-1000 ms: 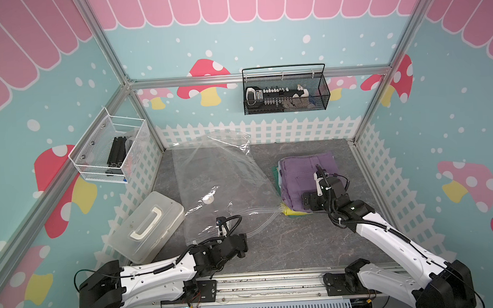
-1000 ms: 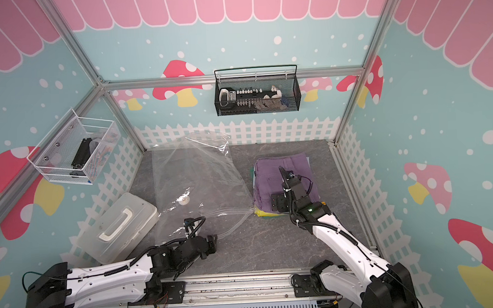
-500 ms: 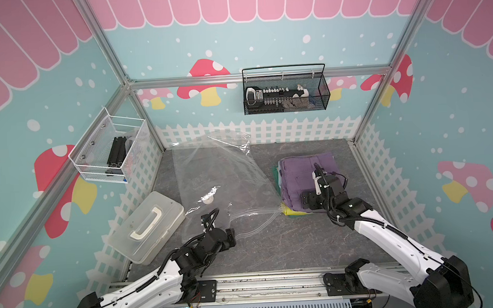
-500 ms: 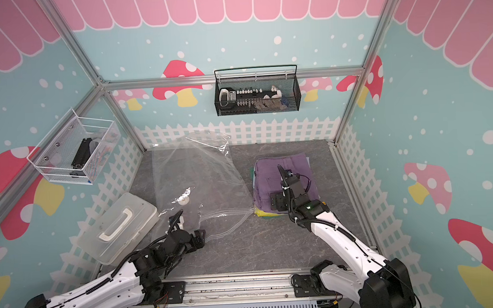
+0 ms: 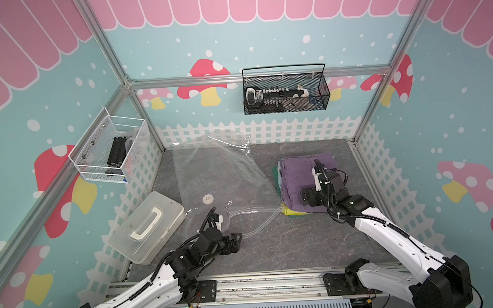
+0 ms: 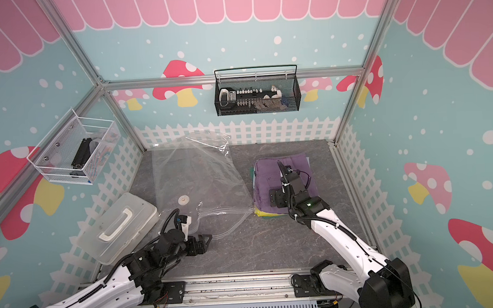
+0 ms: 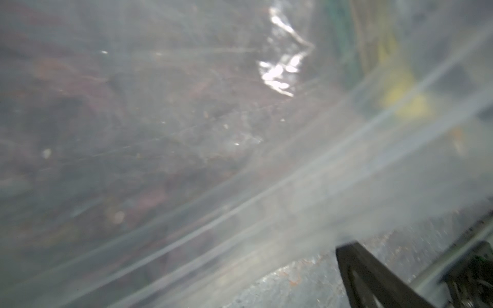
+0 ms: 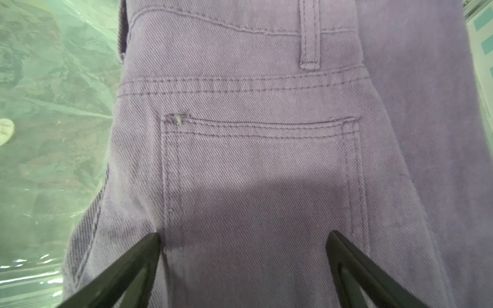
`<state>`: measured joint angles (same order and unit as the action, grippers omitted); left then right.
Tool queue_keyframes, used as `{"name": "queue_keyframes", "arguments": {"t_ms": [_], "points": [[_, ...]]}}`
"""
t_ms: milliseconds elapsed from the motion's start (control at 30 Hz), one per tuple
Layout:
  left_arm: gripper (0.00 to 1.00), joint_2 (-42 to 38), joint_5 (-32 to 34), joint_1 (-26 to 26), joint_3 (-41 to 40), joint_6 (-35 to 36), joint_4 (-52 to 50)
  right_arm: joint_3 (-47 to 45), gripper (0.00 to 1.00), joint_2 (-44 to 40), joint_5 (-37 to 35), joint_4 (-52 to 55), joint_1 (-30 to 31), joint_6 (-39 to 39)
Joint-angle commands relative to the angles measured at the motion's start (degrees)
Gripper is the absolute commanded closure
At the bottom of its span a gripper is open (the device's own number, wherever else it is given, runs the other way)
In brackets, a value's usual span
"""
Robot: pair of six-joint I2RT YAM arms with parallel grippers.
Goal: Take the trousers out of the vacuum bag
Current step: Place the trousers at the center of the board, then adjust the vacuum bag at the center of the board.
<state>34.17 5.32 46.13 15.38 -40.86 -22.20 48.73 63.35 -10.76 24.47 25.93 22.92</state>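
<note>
Arms, appearance
Left arm (image 5: 148, 290), right arm (image 5: 386, 237): white link shells, black joint housings, black ribbed cable runs alongside.

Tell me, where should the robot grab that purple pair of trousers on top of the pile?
Probably its near edge, from the robot's side. The purple trousers lie flat and broad on the pile, wider than the open right gripper above them, so a straight-down pinch would only bunch cloth; at the edge a finger can slip underneath.
</note>
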Motion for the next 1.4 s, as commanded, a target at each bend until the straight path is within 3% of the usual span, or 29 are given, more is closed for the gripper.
{"name": "queue_keyframes", "arguments": {"t_ms": [0,133,300,733,1100,1367], "points": [[0.02,-1.7,-9.1,-0.4,2.0,3.6,1.1,1.3,0.01,0.4,-0.6,0.8,0.2,-1.4],[0.02,-2.3,-13.8,-0.3,1.8,2.2,3.3,1.5,0.01,0.2,-0.7,0.9,0.1,-1.4],[0.02,-1.9,-13.8,0.3,3.1,-0.4,4.7,1.9,0.01,0.5,-0.6,1.0,0.1,-1.4],[0.01,5.9,1.8,7.8,7.2,-12.4,8.6,3.2,0.02,0.3,-1.0,1.5,0.2,-0.8],[0.01,11.3,2.1,9.7,7.2,-15.3,25.3,3.2,0.01,1.1,-0.6,0.5,0.1,-0.8],[0.01,16.4,4.9,10.7,8.9,-17.8,29.5,3.2,0.01,1.6,-0.1,-0.1,0.2,-0.3]]}}
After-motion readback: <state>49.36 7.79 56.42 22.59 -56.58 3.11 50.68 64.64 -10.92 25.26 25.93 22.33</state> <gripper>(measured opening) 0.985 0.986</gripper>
